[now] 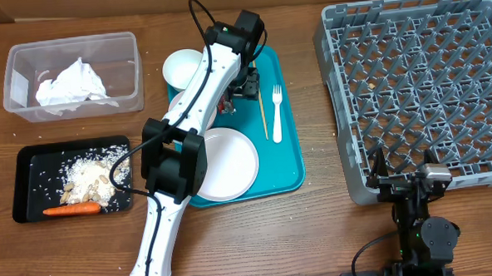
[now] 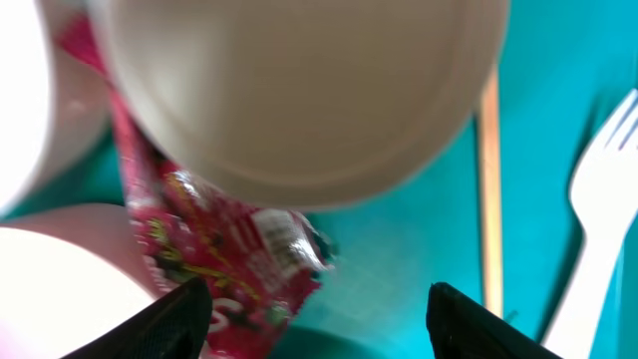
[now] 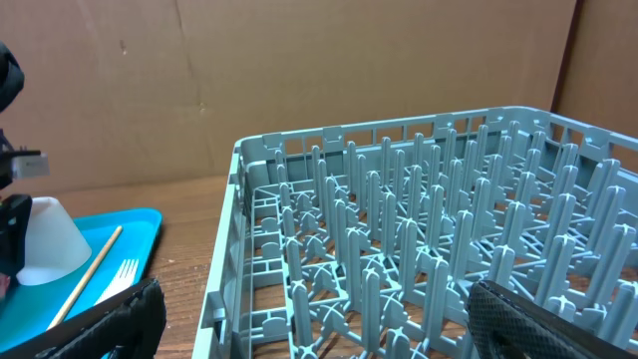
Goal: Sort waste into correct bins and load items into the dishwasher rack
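Observation:
A teal tray holds a white plate, a white bowl, a white fork and a wooden chopstick. My left gripper hovers low over the tray's far end. In the left wrist view it is open, over a red snack wrapper that lies by its left finger, partly under an upturned white cup. My right gripper is open and empty at the near edge of the grey dishwasher rack, which also shows in the right wrist view.
A clear plastic bin at the back left holds crumpled white tissue. A black tray at the left holds rice scraps and a carrot. The left arm stretches over the tray's left side.

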Robot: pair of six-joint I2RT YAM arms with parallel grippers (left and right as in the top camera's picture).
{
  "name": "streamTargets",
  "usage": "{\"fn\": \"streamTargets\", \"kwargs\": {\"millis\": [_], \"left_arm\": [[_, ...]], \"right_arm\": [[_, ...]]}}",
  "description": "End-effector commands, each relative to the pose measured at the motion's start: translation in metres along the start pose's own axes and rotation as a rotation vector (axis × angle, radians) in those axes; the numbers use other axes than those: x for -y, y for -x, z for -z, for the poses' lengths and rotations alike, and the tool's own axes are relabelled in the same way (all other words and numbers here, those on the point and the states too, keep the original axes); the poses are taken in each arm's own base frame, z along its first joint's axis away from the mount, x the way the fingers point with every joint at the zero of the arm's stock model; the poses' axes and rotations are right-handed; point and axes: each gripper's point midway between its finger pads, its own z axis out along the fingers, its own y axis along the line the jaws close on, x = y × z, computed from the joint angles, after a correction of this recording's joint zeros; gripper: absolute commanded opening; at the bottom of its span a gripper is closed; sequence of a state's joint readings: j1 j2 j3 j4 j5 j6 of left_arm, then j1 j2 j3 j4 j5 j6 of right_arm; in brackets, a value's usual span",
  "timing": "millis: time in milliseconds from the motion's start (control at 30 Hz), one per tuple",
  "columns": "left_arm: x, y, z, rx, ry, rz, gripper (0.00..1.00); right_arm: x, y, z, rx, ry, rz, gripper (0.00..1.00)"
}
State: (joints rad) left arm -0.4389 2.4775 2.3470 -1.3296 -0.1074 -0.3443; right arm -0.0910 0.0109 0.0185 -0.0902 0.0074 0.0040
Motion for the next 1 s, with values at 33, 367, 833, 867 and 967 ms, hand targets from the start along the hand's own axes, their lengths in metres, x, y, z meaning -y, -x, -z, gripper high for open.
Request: {"fn": "streamTargets", "kwargs": {"millis": [33,367,833,867,967], "left_arm": [[-0.002,0.034,0.020,0.144,0.037,-0.003,0.73],[0.013,0.076,0.034,0.316,-0.043,0.085,0.82],[-0.102,0.072,0.215,0.574,0.053,0.432,1.00],[-0.118,0.066,0.225,0.585,0.075,0.484,1.00],[-0.186,0.038,0.248,0.580,0.145,0.699,1.00]], "right_arm": [[0.002,-0.002,0.000,0.003,-0.009,0.001,1.00],[0.002,-0.002,0.000,0.003,-0.009,0.001,1.00],[0.002,-0.002,0.000,0.003,-0.010,0.001,1.00],[0.002,-0.002,0.000,0.003,-0.009,0.001,1.00],[0.002,-0.002,0.000,0.003,-0.009,0.001,1.00]]}}
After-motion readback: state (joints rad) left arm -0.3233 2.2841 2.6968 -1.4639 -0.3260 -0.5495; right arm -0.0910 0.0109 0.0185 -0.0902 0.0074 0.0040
